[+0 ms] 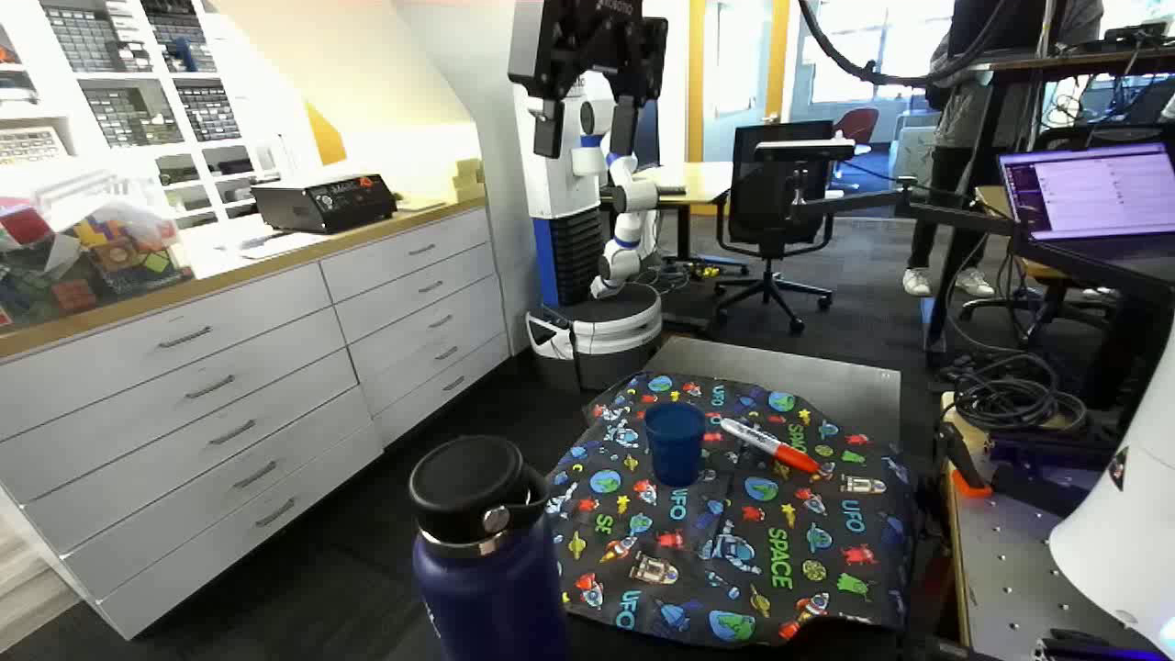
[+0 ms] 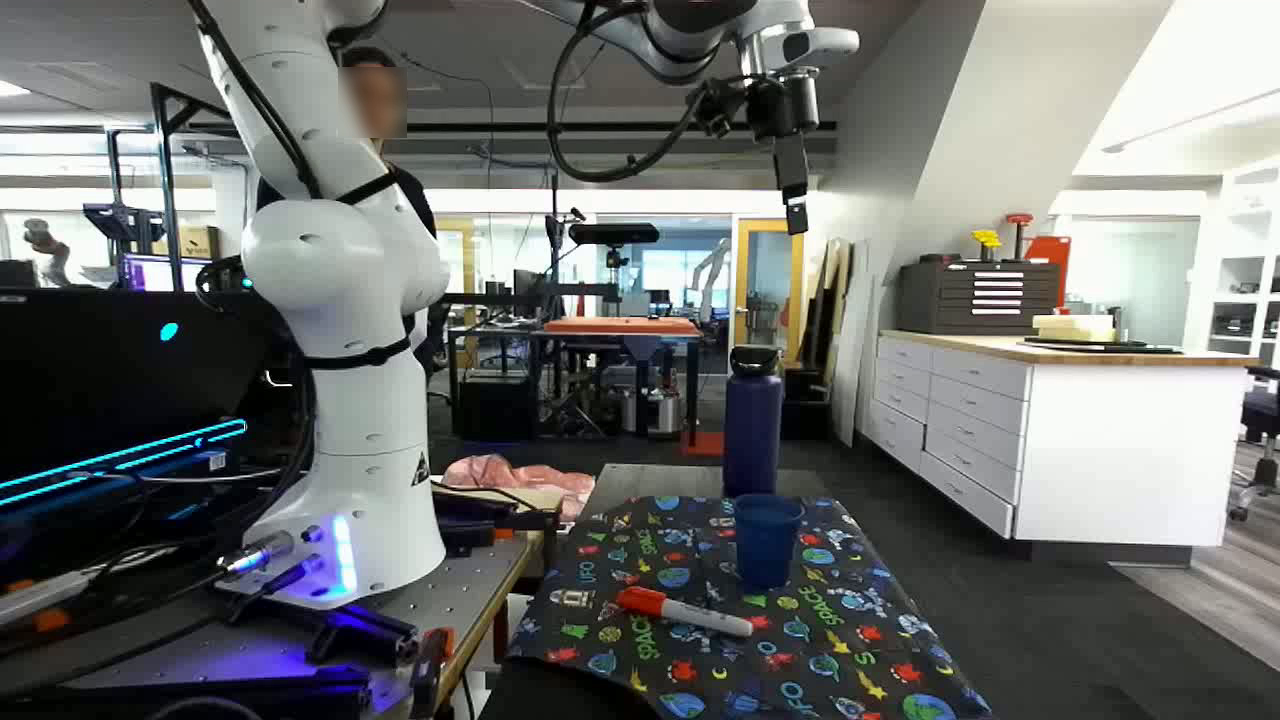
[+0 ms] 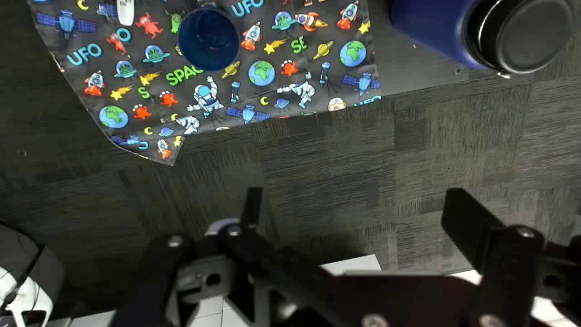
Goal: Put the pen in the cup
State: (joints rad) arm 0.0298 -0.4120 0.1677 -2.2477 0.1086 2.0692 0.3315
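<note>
Pen (image 3: 125, 11) clipped atop the wrist view, bottle (image 3: 433, 32) too, gripper (image 3: 354, 204) up high, jaws spread wide, well clear of cup (image 3: 209, 38)

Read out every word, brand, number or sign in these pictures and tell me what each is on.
"UFO": printed on the patterned cloth.
"SPACE": same cloth.
"SE", plus a lone "S" and "O": same cloth.
"ROBOTIQ": on the claw, at the top edge in an exterior view.
Too small or blurred: markings on the pen, bottle and screen; the triangle sign on the robot's base.
No number is readable.
</note>
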